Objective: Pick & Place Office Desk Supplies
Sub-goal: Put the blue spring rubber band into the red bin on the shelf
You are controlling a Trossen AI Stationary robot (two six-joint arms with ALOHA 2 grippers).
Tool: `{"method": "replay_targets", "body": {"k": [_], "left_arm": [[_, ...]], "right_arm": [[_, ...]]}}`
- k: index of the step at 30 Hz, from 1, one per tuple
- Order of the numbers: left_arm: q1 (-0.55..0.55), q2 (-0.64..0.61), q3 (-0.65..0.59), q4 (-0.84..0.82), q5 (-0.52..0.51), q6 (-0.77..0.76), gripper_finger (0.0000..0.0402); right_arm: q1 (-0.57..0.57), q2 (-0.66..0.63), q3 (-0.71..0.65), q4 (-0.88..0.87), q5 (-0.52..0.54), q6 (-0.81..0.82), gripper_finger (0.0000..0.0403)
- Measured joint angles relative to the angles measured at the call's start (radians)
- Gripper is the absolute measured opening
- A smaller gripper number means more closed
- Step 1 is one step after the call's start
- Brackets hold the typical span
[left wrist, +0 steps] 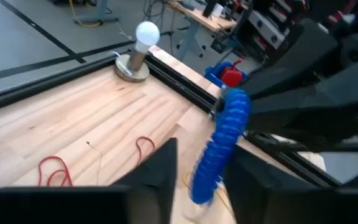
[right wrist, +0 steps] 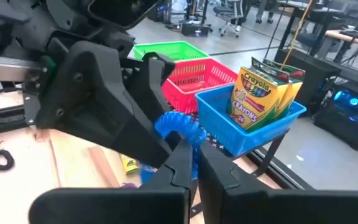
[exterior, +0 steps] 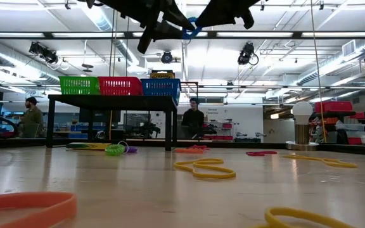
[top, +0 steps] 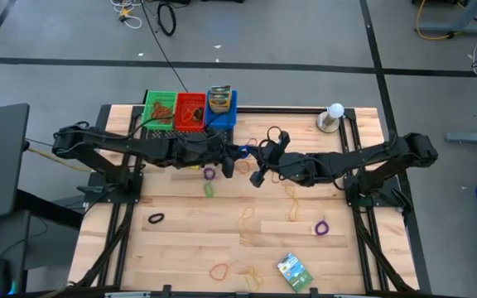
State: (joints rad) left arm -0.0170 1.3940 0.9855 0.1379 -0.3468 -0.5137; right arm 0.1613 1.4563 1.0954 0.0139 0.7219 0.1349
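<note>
A blue coiled band (left wrist: 219, 143) hangs in the air above the middle of the table, where both arms meet (top: 243, 151). My right gripper (right wrist: 194, 152) has come in from the table's right and is shut on it. From the left, my left gripper (left wrist: 204, 152) stands open, one dark finger on each side of the coil's lower stretch. The low view shows the blue coil (exterior: 192, 28) high above the tabletop. Other rubber bands (top: 247, 217) lie flat on the wood. My right gripper pinches one end of the blue coil (right wrist: 185, 134) between its two fingers, coming nearly level from the table's right. The coil is lifted clear of the table and runs from this hold toward my left gripper. Whether my left gripper touches the coil, I cannot tell.
Green (top: 160, 108), red (top: 190, 109) and blue (top: 222, 116) baskets sit on a black rack at the far edge, with crayon boxes (right wrist: 263, 93) in the blue one. A white ball on a round base (top: 335, 114) stands far right. A green packet (top: 292, 269) lies near the front edge.
</note>
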Motion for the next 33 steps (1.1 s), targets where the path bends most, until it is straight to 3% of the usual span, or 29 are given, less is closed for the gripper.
{"method": "replay_targets", "body": {"k": [5, 9, 15, 21, 27, 33], "left_arm": [[0.000, -0.035, 0.000, -0.001, 0.006, 0.050, 0.0030], [0.006, -0.084, 0.000, -0.029, -0.006, 0.078, 0.0029], [0.020, -0.161, 0.000, -0.125, -0.059, 0.093, 0.0029], [0.092, -0.278, -0.002, -0.304, -0.134, 0.079, 0.0027], [0.274, -0.377, -0.001, -0.557, -0.168, -0.024, 0.0026], [0.508, -0.322, -0.001, -0.627, 0.057, 0.023, 0.0035]], "right_arm": [[0.000, 0.000, -0.001, 0.009, 0.000, -0.016, 0.0013], [-0.001, 0.000, -0.001, 0.028, -0.001, -0.020, 0.0036], [-0.001, 0.000, -0.001, 0.029, -0.001, -0.017, 0.0102], [-0.008, 0.000, -0.002, 0.028, 0.005, -0.010, 0.0142], [-0.008, 0.000, -0.002, 0.028, 0.007, -0.009, 0.0112], [-0.028, 0.000, -0.003, 0.027, -0.053, -0.009, 0.0053]]}}
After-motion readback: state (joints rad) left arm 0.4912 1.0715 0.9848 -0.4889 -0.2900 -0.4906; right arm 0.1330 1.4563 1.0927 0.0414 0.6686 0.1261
